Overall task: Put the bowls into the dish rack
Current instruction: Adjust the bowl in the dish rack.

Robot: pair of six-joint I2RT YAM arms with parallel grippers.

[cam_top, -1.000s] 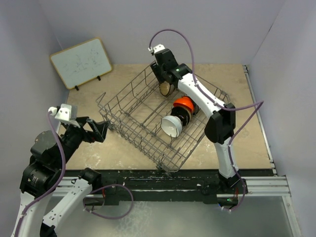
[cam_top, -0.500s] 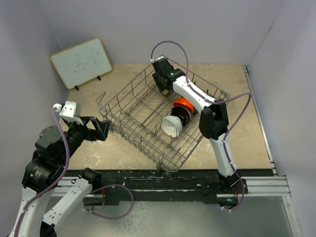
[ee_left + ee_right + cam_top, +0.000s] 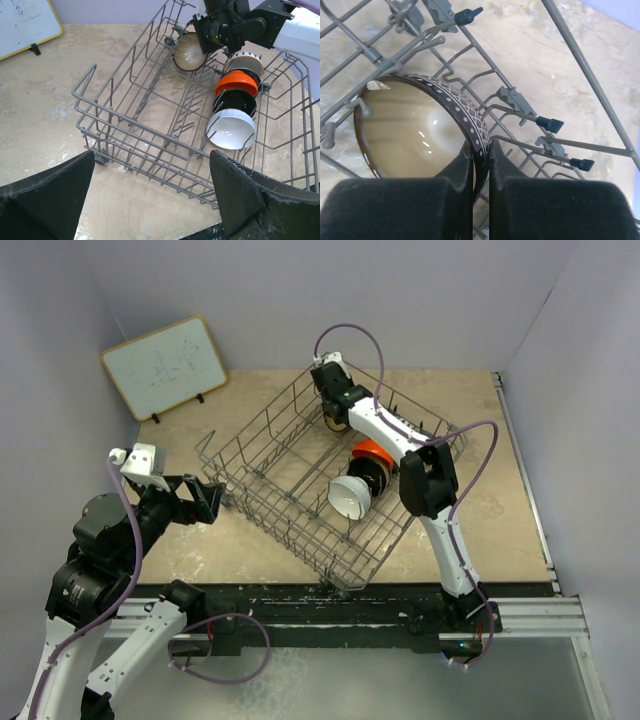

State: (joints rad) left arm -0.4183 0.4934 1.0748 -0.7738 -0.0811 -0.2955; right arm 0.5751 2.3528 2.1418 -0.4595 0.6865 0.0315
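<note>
Right claw: we see the right claw (image 3: pixel 481 150) closed on the rim of the brown bowl (image 3: pixel 415 132). One of its dark fingers (image 3: pixel 457 172) presses the cream inside and the other presses the patterned outer band.
Brown bowl: it stands on its edge in the far corner of the dish rack (image 3: pixel 212 454), among the wires. From the left wrist view we look into its cream inside.
Capped tines: just beside the gripped rim we see dark-tipped capped tines (image 3: pixel 549 123) sticking out from the rack wall.
Left claw: the left claw (image 3: pixel 207 503) is spread wide and grips nothing. It hangs over the desk (image 3: pixel 490 440) just off the rack's left corner, with the rack showing between its two fingers.
Row of bowls: four bowls stand on edge, one behind another, along the right side of the rack.
White bowl: the white bowl (image 3: pixel 231 129) is nearest to us in that row, with its opening turned toward the left arm.
Black bowl: the black bowl (image 3: pixel 235 103) sits directly behind the white one.
Orange-red bowl: the orange-red bowl (image 3: pixel 236 82) comes next.
Patterned bowl: the patterned bowl (image 3: pixel 243 63) is last in the row, just beside the right arm. We can make out some of its pattern from the left wrist view.
Dish rack: it sits skewed on the desk, with one corner pointing toward the arm bases.
Whiteboard: a whiteboard (image 3: pixel 165 365) leans at the far left corner, well apart from the rack.
</note>
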